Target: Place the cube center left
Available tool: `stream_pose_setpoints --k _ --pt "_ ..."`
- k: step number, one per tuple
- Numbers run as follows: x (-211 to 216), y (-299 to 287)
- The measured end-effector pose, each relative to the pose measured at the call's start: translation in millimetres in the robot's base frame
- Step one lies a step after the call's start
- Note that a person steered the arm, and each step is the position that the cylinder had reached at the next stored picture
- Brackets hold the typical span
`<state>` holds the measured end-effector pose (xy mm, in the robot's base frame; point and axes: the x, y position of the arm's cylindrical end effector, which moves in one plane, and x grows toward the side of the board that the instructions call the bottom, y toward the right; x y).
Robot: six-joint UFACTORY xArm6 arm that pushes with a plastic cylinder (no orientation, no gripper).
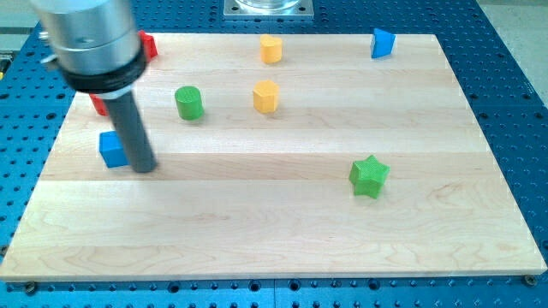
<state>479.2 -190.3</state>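
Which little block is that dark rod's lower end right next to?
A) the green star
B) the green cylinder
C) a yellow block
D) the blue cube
D: my tip sits right beside the blue cube at the wooden board's left side, while the green star-shaped block lies far off to the view's right.

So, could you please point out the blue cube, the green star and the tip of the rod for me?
blue cube (110, 151): camera view, its visible front face.
green star (369, 176): camera view, centre of its top.
my tip (145, 167): camera view, the rod's very end, just right of the blue cube.
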Motion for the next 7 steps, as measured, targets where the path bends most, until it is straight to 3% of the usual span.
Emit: stream_pose_setpoints --k 1,2,4,6,7 --pt "0 -34" --pt "1 -27" --pt "31 -114" --pt "-6 -115" --pt "-54 -111"
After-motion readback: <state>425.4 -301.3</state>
